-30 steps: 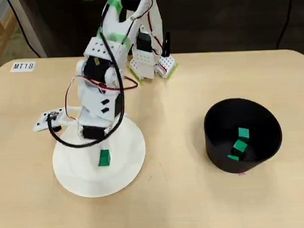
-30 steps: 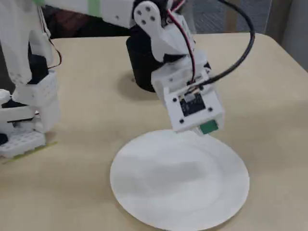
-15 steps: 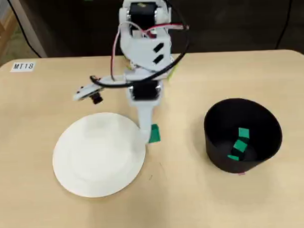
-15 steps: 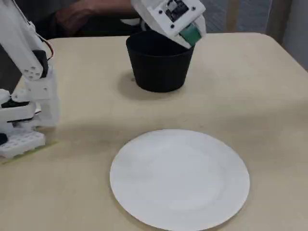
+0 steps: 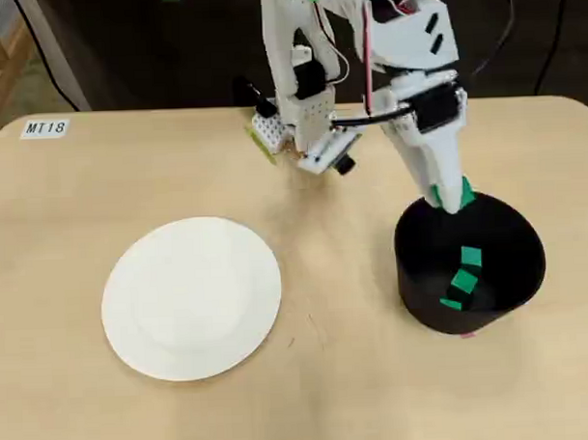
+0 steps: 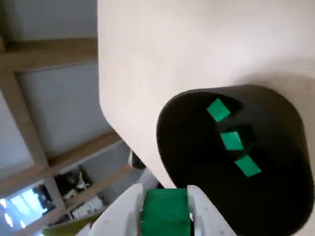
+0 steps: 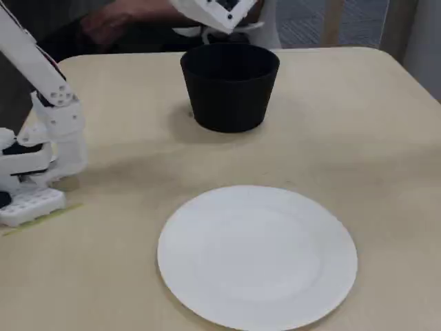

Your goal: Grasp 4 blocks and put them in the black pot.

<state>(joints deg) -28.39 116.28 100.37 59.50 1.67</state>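
Currently the gripper (image 6: 165, 216) is clamping a green block (image 6: 165, 212) at the bottom of the wrist view, hovering at the black pot's (image 6: 295, 147) rim so a release should land it beside the three blocks (image 6: 232, 140) inside.

even, soft indoor light falls from above on the pale table (image 5: 108, 420), with no hard glare. the white plate (image 7: 256, 255) casts only a thin shadow, and a faint smudge of shade lies beside the black pot (image 7: 230, 86). the pot's inside stays dark. the wrist view is soft, its near white fingers (image 6: 203, 211) blurred. all pictures look slightly grainy.
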